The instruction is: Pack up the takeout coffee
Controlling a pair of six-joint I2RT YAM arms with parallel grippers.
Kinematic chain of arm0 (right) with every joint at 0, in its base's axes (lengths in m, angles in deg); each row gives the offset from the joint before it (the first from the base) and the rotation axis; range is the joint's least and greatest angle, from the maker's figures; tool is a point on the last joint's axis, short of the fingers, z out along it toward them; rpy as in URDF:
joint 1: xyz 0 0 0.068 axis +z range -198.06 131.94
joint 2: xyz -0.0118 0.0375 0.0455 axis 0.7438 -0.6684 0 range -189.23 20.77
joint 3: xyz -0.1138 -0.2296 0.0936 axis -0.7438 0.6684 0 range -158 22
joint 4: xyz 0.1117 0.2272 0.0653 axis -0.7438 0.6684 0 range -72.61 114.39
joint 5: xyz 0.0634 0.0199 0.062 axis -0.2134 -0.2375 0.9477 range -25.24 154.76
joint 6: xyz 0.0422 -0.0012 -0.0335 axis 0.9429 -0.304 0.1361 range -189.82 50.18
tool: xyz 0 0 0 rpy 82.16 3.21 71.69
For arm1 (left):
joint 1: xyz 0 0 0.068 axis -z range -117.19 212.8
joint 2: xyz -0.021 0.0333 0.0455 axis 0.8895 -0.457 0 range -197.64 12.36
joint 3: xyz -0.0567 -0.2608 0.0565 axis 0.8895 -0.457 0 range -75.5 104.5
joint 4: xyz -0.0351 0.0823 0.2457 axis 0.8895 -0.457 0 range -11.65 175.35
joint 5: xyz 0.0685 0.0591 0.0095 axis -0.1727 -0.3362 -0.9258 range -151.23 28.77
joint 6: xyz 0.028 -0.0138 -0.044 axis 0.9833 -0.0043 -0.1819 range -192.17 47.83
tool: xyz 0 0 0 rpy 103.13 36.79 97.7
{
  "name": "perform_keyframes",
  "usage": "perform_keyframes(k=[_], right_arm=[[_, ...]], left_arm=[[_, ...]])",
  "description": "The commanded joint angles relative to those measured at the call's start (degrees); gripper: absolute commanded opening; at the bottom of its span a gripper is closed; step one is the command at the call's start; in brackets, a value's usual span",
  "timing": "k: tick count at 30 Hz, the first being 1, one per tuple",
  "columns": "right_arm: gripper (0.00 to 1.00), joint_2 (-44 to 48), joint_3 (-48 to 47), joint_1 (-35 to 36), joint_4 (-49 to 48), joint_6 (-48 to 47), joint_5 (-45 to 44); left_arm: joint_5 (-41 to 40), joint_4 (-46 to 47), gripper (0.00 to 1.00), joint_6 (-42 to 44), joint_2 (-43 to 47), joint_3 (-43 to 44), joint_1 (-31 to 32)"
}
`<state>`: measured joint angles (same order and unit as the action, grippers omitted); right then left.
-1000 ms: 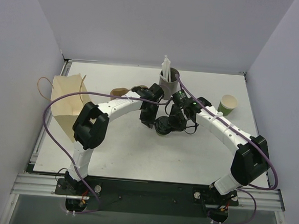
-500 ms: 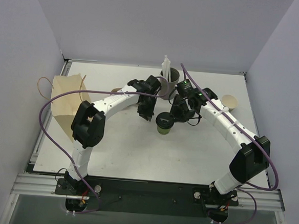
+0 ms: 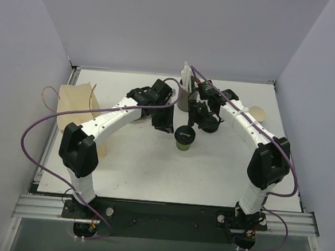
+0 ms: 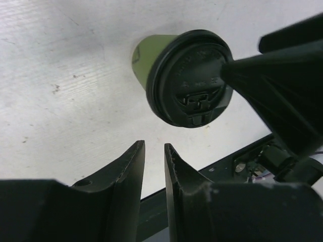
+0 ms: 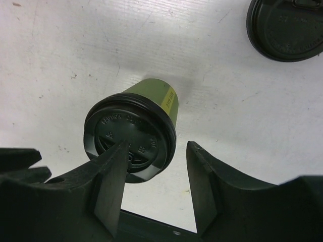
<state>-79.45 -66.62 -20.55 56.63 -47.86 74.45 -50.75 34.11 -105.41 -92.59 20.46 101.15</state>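
The takeout coffee, a small green cup with a round black lid on it, stands upright at the table's middle. It shows in the left wrist view and the right wrist view. My left gripper hangs just left of it and a little farther back. Its jaws stand a narrow gap apart with nothing in them. My right gripper hangs just right of the cup and farther back. It is open and empty, with one finger crossing in front of the lid in its own view.
A brown paper bag with handles lies at the left. A tall grey cup with white straws stands behind the grippers. A flat, round beige disk lies at the right, and a spare black lid lies on the table.
Both grippers have drawn back from the lidded cup toward the far side. The right gripper has let go of the lid and opened. The cup stands alone.
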Motion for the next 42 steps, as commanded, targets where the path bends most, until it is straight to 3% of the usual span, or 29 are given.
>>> perform_keyframes(k=[1,7,15,25,28,32,42], right_arm=[[0.45,-1.8,-1.0,0.3,-0.7,-6.5,2.3],[0.4,-2.8,0.5,0.4,-1.2,-4.6,1.8],[0.28,1.2,8.3,0.5,0.6,9.9,-0.9],[0.27,10.6,17.5,4.8,-1.3,28.4,-1.6],[0.32,14.2,21.5,6.1,-3.7,32.3,-2.5],[0.39,16.4,21.1,5.7,-4.2,29.7,-4.5],[0.36,19.7,18.1,4.8,-6.9,17.6,-4.1]], left_arm=[[5.0,5.4,0.33,-6.7,2.6,-2.3,1.9],[1.8,6.8,0.32,-9.0,0.5,-1.3,3.5],[-3.0,2.6,0.32,-6.2,-4.5,5.1,3.4],[-7.7,-5.7,0.32,-0.3,-10.9,15.8,3.1],[-9.3,-8.1,0.35,1.3,-9.8,18.5,3.1],[-8.8,-9.1,0.39,1.9,-6.0,15.7,4.0],[-7.8,-5.2,0.37,-1.8,4.3,-0.2,9.2]])
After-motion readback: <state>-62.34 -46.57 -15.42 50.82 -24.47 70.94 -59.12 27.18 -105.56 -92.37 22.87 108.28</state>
